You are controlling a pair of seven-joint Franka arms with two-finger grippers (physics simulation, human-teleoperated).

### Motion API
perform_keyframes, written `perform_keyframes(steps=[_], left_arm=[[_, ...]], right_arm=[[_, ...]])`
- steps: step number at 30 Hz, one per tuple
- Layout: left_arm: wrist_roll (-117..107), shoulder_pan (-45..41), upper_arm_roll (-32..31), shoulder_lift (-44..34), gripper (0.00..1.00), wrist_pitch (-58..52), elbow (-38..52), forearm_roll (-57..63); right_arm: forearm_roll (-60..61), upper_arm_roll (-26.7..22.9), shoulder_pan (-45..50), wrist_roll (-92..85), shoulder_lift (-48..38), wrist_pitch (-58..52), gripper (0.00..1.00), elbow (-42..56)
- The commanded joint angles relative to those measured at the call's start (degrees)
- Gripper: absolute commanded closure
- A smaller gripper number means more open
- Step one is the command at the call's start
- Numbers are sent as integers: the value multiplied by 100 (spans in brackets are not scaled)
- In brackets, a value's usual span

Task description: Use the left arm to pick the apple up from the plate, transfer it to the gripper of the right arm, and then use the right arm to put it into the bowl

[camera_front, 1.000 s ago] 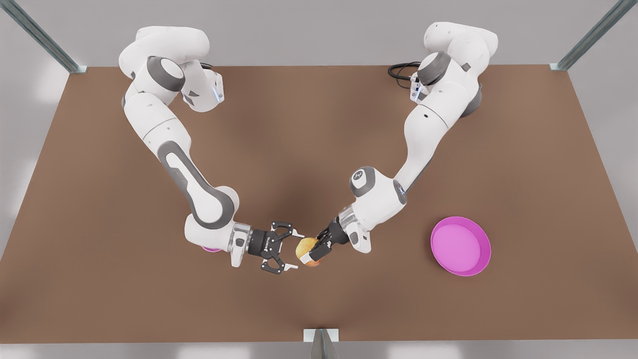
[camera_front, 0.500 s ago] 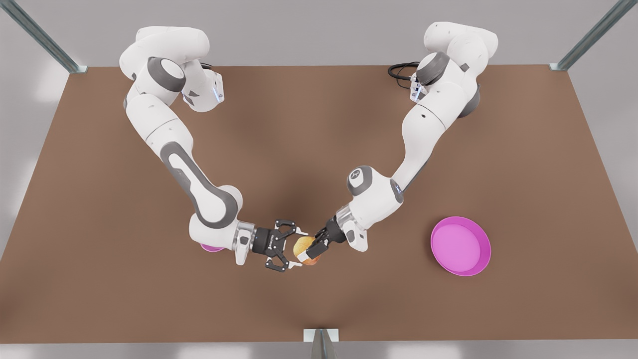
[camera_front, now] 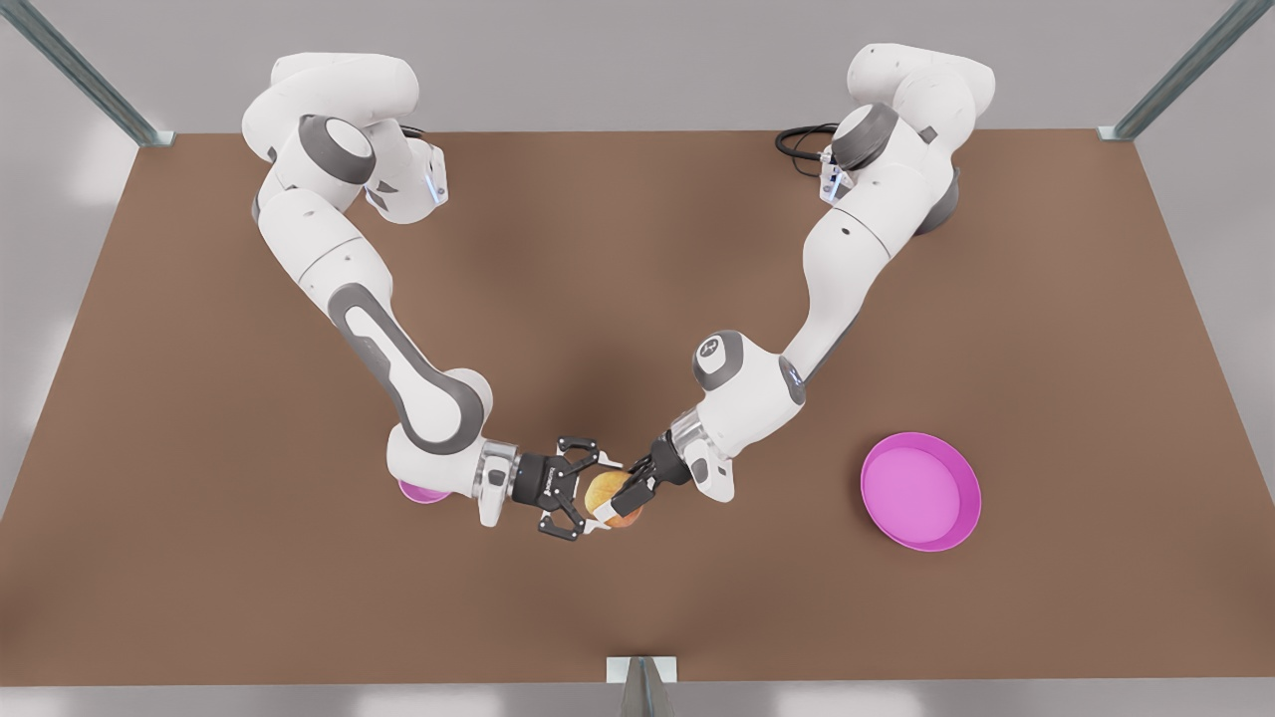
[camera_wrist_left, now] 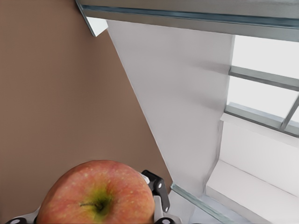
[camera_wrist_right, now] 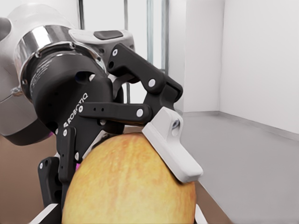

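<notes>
The yellow-orange apple (camera_front: pixel 610 495) (camera_wrist_left: pixel 98 196) (camera_wrist_right: pixel 126 182) hangs above the table's middle front. My left gripper (camera_front: pixel 618 497), slim and black with white tips, is shut on it, reaching in from the front view's right. My right gripper (camera_front: pixel 598 495), the black claw behind a silver cuff, comes from the front view's left. It is open, one finger on each side of the apple. In the right wrist view one of the shut gripper's white pads (camera_wrist_right: pixel 170 149) lies at the apple's top. The pale pink bowl (camera_front: pixel 418 491) is mostly hidden under the right arm. The magenta plate (camera_front: pixel 921 491) is empty.
The brown table (camera_front: pixel 249 597) is bordered by metal frame posts at the back corners (camera_front: pixel 1146 115) and one at the middle of the front edge (camera_front: pixel 640 682). A black cable (camera_front: pixel 797 144) loops beside the base of the arm on the front view's right.
The right arm has pushed its open claw toward the front view's right until its fingers flank the apple. The left gripper and the apple have shifted slightly toward the claw.
</notes>
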Motion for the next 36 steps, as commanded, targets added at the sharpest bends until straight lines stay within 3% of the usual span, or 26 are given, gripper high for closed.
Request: perform_keyframes(steps=[1, 8, 9, 10, 12, 36], left_arm=[[14, 0, -2, -11, 4, -4, 3, 4], [5, -44, -2, -11, 4, -4, 3, 4], [5, -44, -2, -11, 4, -4, 3, 4], [-4, -44, -2, -19, 4, -4, 3, 4], [-4, -44, -2, -19, 4, -4, 3, 4], [23, 141, -2, -81, 0, -135, 3, -13]], right_arm=[[-4, 1, 12, -29, -4, 12, 0, 13], [-4, 1, 30, -29, 5, 38, 0, 13], [-4, 1, 30, -29, 5, 38, 6, 13], [-4, 1, 39, -29, 5, 38, 18, 13], [-4, 1, 39, -29, 5, 38, 21, 13], [-31, 1, -23, 94, -30, -32, 21, 13]])
